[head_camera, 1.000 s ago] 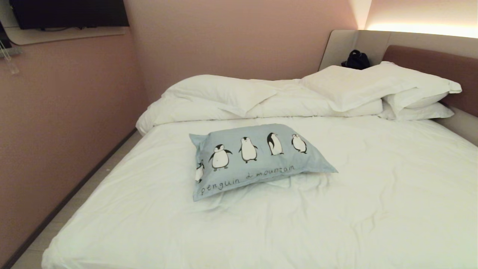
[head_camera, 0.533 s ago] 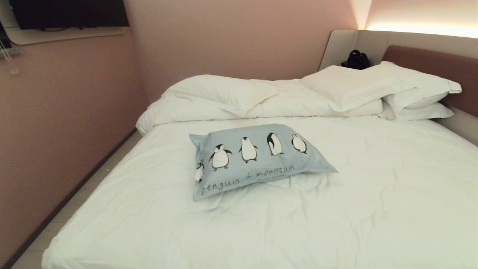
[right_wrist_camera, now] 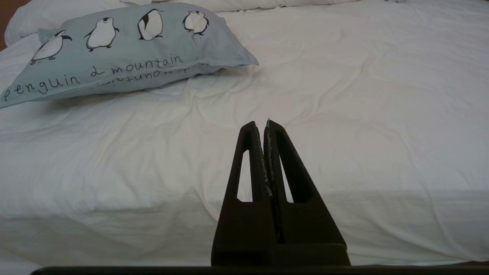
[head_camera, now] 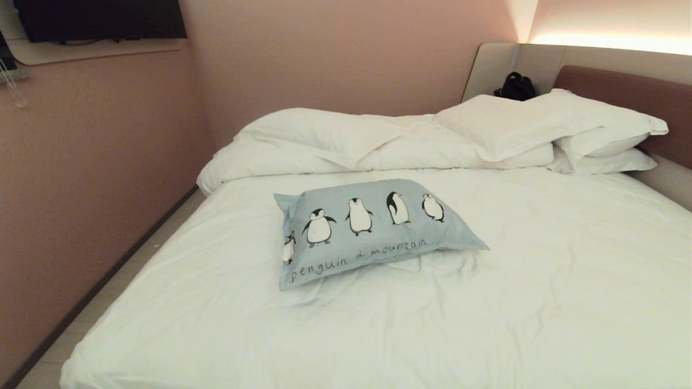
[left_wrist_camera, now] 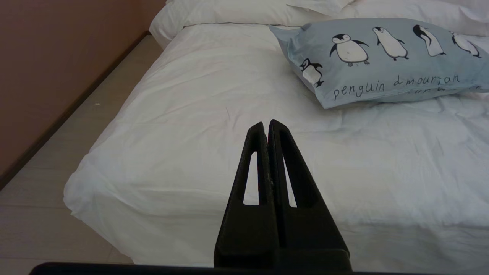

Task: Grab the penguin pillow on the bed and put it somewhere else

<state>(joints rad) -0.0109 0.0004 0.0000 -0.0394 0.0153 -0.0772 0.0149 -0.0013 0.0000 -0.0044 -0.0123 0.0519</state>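
Near the foot edge of the large white-sheeted bed (head_camera: pixel 540 302), the black left gripper (left_wrist_camera: pixel 266 124) and black right gripper (right_wrist_camera: pixel 263 124) hang closed and empty. Farther on, the light blue-grey penguin pillow (head_camera: pixel 367 229) lies mid-bed, before the plain white pillows (head_camera: pixel 519 127).

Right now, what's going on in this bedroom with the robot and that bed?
Nothing is being handled yet. The penguin pillow lies flat on the white sheet of the bed, apart from the white pillows at the headboard. The left gripper and right gripper are both shut and empty, near the bed's front edge, well short of the pillow.
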